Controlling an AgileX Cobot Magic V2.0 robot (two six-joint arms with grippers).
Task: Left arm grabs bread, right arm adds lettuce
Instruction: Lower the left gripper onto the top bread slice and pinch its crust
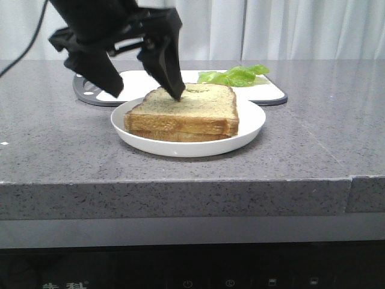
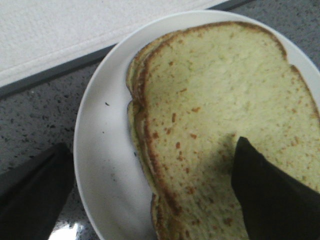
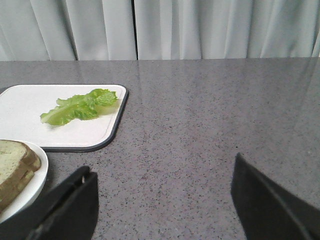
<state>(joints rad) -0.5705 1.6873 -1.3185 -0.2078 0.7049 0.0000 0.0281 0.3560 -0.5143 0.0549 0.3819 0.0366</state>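
Grey speckled counter (image 1: 313, 138) before pale curtains (image 1: 283, 27), with the left gripper (image 1: 147, 93) spread wide over a plate of bread.

One of its fingers (image 1: 165, 66) rests its tip on the top slice of bread (image 1: 192, 103), near that slice's back edge, while the other finger hangs outside the white plate (image 1: 249, 123), off the side of the stack; nothing is held between them. The left wrist view shows the same: one dark finger (image 2: 272, 192) lies on the pale speckled face of the bread (image 2: 215, 100), the other beyond the plate rim (image 2: 100, 150). A second slice (image 1: 180, 135) lies directly beneath the first. Behind the plate lies a white cutting board (image 1: 264, 91), and on it the lettuce (image 1: 236, 75) lies flat, well apart from the left gripper. The right gripper (image 3: 160, 205) hovers open and empty over bare counter, with the lettuce (image 3: 80, 106) ahead of it and off to one side.
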